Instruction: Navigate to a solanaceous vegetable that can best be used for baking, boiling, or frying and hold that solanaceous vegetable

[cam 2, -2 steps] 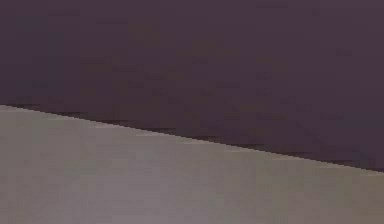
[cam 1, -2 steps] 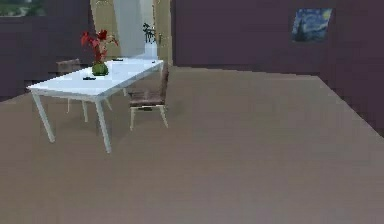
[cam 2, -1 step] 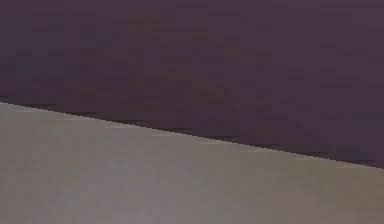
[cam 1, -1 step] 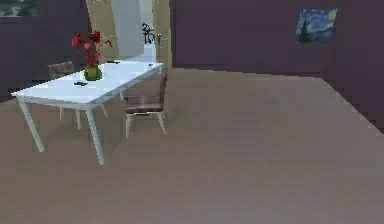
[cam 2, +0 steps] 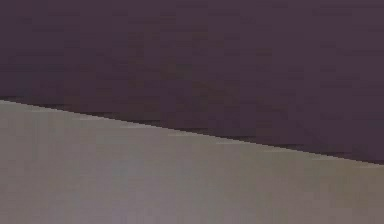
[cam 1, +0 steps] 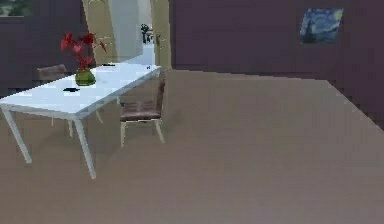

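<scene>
We cannot tell where the potato lies; the doorway behind the white table point(cam 1: 50, 98) is our likeliest lead. We expect it firm, fairly heavy, rounded: grip across its middle. How the jaws stand, we cannot tell.

Home dining room: white table point(cam 1: 110, 80), wooden chair point(cam 1: 143, 108), vase of red flowers point(cam 1: 84, 62) at 10 o'clock; painting point(cam 1: 321, 25) on purple wall, 2 o'clock.
</scene>
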